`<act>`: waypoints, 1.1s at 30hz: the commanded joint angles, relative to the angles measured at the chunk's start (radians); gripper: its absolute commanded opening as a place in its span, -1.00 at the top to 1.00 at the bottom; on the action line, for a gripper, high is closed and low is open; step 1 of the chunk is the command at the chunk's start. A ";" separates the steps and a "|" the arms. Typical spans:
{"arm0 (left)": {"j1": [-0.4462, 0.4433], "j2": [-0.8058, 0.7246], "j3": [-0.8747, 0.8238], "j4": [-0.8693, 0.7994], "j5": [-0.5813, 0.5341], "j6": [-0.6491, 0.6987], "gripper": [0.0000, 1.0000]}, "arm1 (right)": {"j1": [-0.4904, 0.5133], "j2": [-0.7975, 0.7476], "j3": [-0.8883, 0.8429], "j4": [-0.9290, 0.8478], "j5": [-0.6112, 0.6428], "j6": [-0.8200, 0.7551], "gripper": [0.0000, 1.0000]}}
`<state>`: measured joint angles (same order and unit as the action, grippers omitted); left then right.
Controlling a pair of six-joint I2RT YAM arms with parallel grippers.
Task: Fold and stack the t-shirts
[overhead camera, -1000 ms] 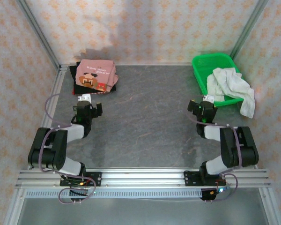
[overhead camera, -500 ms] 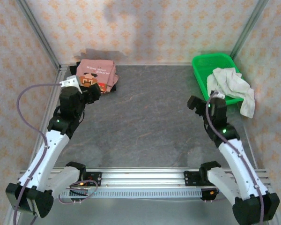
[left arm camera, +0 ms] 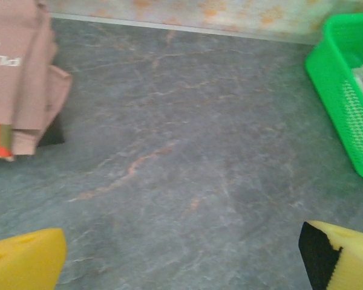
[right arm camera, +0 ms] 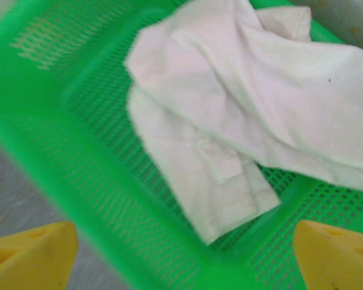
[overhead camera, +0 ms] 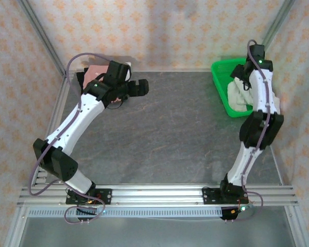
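My right gripper (right arm camera: 184,257) hung wide and empty over the off-white t-shirt (right arm camera: 230,109) crumpled in the green basket (right arm camera: 48,78) (placed to fetch it, I judged). My left gripper (left arm camera: 181,257), also released, hovered near the folded pink t-shirt (left arm camera: 18,78), the stack's top.

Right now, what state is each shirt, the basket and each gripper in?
off-white t-shirt: crumpled, unfolded, in the green basket.
pink t-shirt: folded, on a black t-shirt.
green basket: upright.
left gripper: open, empty.
right gripper: open, empty, over the green basket.

Partial white lettering on the pink t-shirt (left arm camera: 21,90), not legible.
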<state>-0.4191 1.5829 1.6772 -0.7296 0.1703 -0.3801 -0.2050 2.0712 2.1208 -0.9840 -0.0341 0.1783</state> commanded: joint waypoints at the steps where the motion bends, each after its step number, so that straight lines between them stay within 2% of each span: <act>1: -0.025 -0.024 0.066 -0.005 0.070 0.028 -1.00 | -0.010 0.129 0.135 -0.123 0.038 -0.026 -0.82; 4: -0.044 -0.070 0.041 0.024 0.090 0.031 -1.00 | -0.028 0.235 0.204 -0.103 0.087 -0.031 -0.79; 7: -0.056 -0.142 -0.012 0.057 0.085 0.035 -1.00 | -0.044 0.293 0.202 -0.024 0.105 -0.038 -0.75; 15: -0.067 -0.326 -0.149 0.144 0.016 0.026 -1.00 | -0.057 0.431 0.249 0.079 0.204 -0.048 -0.45; 20: -0.066 -0.365 -0.141 0.100 -0.027 0.030 -1.00 | -0.062 0.497 0.294 0.108 0.224 -0.012 -0.09; 23: -0.067 -0.373 -0.137 0.073 -0.057 0.037 -1.00 | -0.061 0.506 0.335 0.133 0.227 -0.002 0.31; 25: -0.067 -0.381 -0.146 0.069 -0.082 0.041 -1.00 | -0.062 0.499 0.372 0.141 0.212 -0.002 0.50; 28: -0.067 -0.394 -0.168 0.075 -0.112 0.039 -1.00 | -0.060 0.445 0.402 0.165 0.140 -0.002 0.85; 31: -0.066 -0.407 -0.202 0.099 -0.138 0.035 -1.00 | -0.052 0.364 0.412 0.185 0.069 0.019 1.00; 33: -0.065 -0.414 -0.220 0.115 -0.147 0.032 -1.00 | -0.050 0.310 0.335 0.243 -0.055 0.075 1.00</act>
<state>-0.4782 1.1908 1.4811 -0.6384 0.0761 -0.3649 -0.2581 2.5206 2.4722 -0.8341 0.0425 0.1970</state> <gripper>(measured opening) 0.998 0.044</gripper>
